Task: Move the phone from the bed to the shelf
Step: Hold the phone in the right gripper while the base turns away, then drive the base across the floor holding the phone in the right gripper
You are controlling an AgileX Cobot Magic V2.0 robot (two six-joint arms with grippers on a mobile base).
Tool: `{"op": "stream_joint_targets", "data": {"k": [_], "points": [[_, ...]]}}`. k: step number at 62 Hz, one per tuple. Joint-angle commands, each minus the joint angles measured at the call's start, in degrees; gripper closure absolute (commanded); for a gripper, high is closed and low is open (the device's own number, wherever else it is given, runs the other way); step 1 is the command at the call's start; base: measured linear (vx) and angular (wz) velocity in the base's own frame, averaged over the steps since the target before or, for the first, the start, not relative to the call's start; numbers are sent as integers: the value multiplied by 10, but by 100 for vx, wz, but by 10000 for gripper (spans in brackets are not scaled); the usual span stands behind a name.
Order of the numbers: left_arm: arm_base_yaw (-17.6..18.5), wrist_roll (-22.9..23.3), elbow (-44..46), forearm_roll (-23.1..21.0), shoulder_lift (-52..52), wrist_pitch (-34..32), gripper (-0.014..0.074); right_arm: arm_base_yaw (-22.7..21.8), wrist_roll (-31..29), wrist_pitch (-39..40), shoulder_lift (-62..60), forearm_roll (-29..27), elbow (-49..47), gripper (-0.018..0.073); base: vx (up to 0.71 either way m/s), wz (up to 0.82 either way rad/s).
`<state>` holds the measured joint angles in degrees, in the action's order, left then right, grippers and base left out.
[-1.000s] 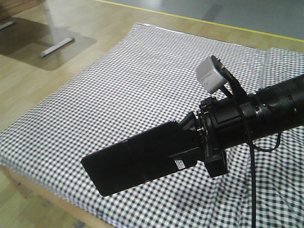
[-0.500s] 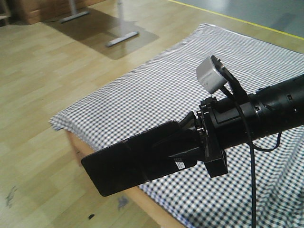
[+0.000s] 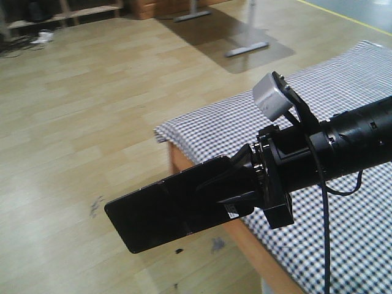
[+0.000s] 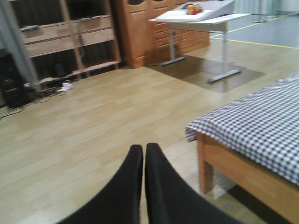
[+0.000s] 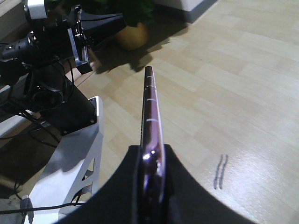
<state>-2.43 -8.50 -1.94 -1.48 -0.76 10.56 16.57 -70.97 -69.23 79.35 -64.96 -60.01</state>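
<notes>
The phone (image 3: pixel 171 211) hangs over the floor (image 3: pixel 73 135), left of the bed (image 3: pixel 367 220) — the shelf (image 4: pixel 70 39) well behind.

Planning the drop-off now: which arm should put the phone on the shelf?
Right. The right fingers grip the phone, held out over the floor. The left fingers are shut and empty.

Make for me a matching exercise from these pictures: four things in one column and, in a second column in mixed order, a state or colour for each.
Things:
1. phone
2. bed
3. left tool
4. table

States or colours:
A. shut, holding nothing
B. covered by a black-and-white checked sheet
C. clamped in the right tool
D. white top on grey legs

Right pairs: 1-C, 2-B, 3-A, 4-D.
</notes>
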Motion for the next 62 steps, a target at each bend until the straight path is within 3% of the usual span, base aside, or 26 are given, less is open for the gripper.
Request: {"op": "stream_joint_targets", "data": {"k": [1, 62], "points": [[2, 3, 12, -5, -8, -41, 595, -1, -2, -45, -20, -49, -14, 561, -16, 62], [2, 3, 12, -5, -8, -41, 595, -1, -2, -45, -20, -49, -14, 561, -14, 53]]}}
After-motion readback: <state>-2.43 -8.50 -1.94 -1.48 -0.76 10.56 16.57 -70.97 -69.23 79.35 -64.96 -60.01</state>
